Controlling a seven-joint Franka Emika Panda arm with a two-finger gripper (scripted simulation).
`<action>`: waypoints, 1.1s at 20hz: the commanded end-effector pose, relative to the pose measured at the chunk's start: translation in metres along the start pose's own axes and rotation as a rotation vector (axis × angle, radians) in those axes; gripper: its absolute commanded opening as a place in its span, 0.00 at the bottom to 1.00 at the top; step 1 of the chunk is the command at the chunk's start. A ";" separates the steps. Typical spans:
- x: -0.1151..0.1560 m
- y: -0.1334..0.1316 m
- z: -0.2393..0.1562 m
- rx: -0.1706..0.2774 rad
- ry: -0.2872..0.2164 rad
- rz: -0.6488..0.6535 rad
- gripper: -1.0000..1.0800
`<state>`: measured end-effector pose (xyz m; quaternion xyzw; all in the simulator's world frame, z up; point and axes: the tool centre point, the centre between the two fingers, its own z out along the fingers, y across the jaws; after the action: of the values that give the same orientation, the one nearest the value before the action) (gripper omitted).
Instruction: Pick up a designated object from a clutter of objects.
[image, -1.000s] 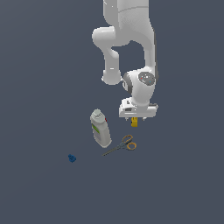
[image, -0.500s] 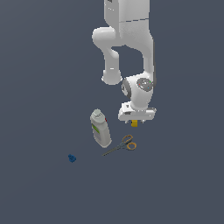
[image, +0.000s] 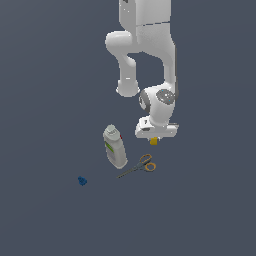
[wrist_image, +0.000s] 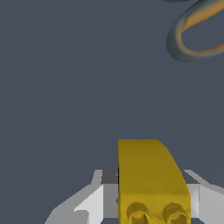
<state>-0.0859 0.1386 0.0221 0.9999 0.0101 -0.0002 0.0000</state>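
Note:
The small yellow brick (image: 154, 141) rests on the floor just under the white hand, and my gripper (image: 154, 140) is shut on it. The wrist view shows the yellow brick (wrist_image: 150, 179) close up, clamped between the two pale fingers (wrist_image: 94, 201), with my gripper (wrist_image: 151, 205) shut around it. The rest of the clutter lies nearby: a white bottle (image: 114, 147) with a green label on the exterior view's left of the gripper, grey scissors (image: 139, 165) with orange handles under it, and a small blue piece (image: 82, 181) further left.
One orange-lined scissor handle loop (wrist_image: 195, 33) shows in the wrist view beyond the brick. The arm's white links (image: 145, 45) rise above the gripper. All objects rest on a plain dark grey floor (image: 200, 210).
The gripper has dipped a little, and the yellow brick is held in it. The bottle, scissors and blue piece have not moved.

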 end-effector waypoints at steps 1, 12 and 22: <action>0.000 0.000 0.000 0.000 0.000 0.000 0.00; 0.007 0.016 -0.029 0.000 0.000 0.000 0.00; 0.024 0.057 -0.105 0.002 0.000 -0.001 0.00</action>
<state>-0.0639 0.0896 0.1126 0.9999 0.0103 -0.0005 -0.0002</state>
